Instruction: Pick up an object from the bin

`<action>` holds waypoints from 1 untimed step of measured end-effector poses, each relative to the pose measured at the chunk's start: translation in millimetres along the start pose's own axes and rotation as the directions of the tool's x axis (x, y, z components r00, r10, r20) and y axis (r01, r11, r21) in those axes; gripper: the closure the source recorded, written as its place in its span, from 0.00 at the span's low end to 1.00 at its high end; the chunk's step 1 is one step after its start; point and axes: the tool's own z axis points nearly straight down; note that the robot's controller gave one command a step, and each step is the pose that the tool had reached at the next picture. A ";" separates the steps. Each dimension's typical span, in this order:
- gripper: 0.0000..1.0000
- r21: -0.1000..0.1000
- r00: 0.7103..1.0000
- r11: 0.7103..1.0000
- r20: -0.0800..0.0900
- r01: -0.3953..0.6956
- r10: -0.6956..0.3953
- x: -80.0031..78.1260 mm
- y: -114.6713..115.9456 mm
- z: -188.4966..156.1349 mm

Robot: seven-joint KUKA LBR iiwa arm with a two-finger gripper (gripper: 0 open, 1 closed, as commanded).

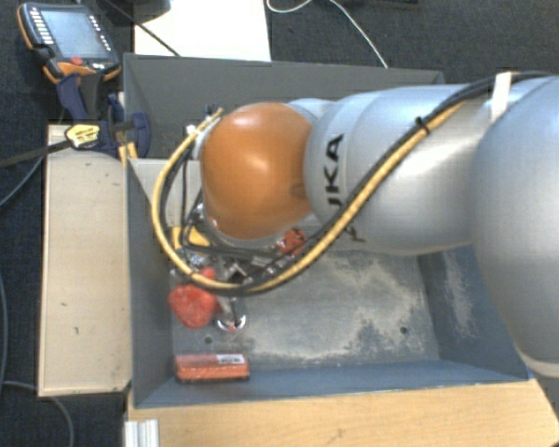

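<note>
My gripper (pixel 231 321) reaches down into the bin's front left part, most of it hidden under the arm's orange cover. A lumpy red thing (pixel 191 306) lies on the bin floor right beside its tip, to the left, touching or nearly touching it. A flat red-orange block with a small white label (pixel 211 369) lies against the front wall, just below the gripper. Nothing can be seen held in the gripper.
A small yellow thing (pixel 197 237) and an orange-red thing (pixel 292 240) peek out from under the arm's cover. The arm spans the bin from the right and hides its back and middle. Bare grey floor shows at the front right.
</note>
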 end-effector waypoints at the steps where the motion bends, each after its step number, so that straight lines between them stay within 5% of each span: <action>1: 1.00 0.000 1.000 1.000 -0.001 0.000 0.000 0.1 0.1 -4.7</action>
